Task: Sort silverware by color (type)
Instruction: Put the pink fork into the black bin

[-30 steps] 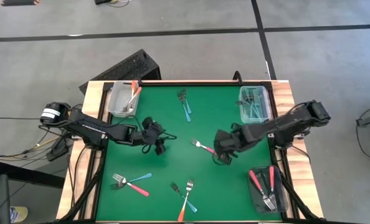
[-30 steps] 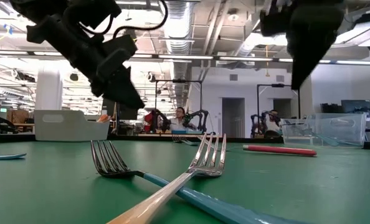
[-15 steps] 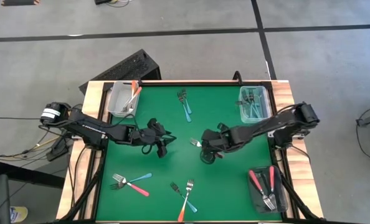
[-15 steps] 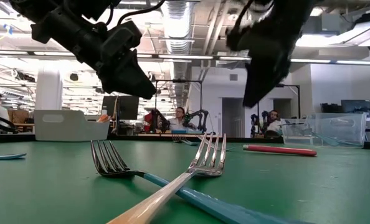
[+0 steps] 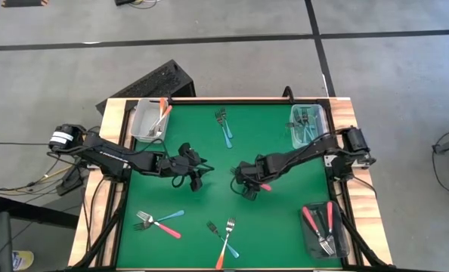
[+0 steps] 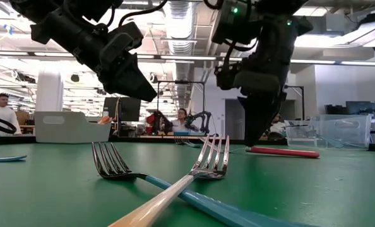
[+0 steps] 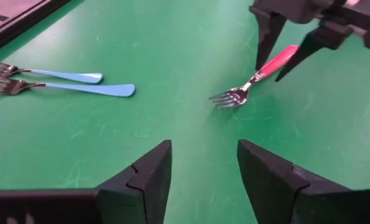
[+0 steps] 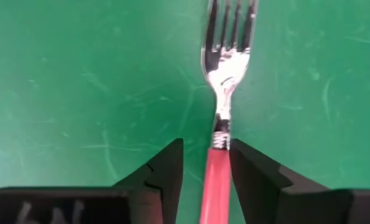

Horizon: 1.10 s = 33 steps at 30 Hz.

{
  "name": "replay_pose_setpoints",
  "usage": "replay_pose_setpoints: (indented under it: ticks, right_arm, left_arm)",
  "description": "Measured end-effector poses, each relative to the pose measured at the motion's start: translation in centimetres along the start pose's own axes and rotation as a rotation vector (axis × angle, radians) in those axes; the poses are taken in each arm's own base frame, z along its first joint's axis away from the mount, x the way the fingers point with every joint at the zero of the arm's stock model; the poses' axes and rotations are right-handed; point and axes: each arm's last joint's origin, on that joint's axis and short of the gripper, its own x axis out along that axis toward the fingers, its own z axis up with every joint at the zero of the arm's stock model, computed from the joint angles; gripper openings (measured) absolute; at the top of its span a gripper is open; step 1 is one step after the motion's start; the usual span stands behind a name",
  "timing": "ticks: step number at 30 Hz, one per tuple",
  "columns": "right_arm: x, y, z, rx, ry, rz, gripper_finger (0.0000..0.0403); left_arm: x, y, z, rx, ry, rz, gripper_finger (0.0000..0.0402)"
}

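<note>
A pink-red-handled fork point(image 7: 260, 73) lies flat on the green table near its middle, tines toward the left arm. My right gripper point(image 8: 207, 168) points down over it, open, one finger on each side of the handle point(image 8: 215, 180), low over the table point(image 6: 249, 142); whether a finger touches the handle, I cannot tell. My left gripper point(image 7: 203, 174) hovers open left of the middle point(image 5: 193, 175), holding nothing. Two blue forks point(image 5: 223, 127) lie at the far middle.
A clear bin point(image 5: 150, 121) with orange forks stands far left, and a clear bin point(image 5: 309, 125) with blue forks far right. A dark bin point(image 5: 324, 227) with pink-red forks stands near right. Loose forks lie near left point(image 5: 160, 221) and crossed at the near middle point(image 5: 224, 238).
My right gripper has come down and gone toward the table's left, from beside the pink-red fork to astride its handle, low over the table. My left gripper has turned a little on the spot. The fork has not moved.
</note>
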Motion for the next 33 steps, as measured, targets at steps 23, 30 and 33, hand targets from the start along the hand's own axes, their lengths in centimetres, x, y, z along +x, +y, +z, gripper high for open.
replay_pose_setpoints:
  ticks: [23, 30, 33]
  right_arm:
    - [2.9, -0.5, -0.1, -0.019, 0.064, -0.053, 0.0101]
    - [0.2, -1.0, -1.0, -0.042, 0.114, -0.069, 0.0036]
    - [-1.9, -0.6, -1.5, -0.030, 0.096, -0.054, 0.0036]
  left_arm:
    - [0.0, 0.2, -0.4, -0.001, 0.036, 0.034, 0.0169]
    - [0.0, 0.2, -0.4, -0.001, 0.036, 0.039, 0.0169]
    - [0.0, 0.2, -0.4, -0.005, 0.036, 0.039, 0.0169]
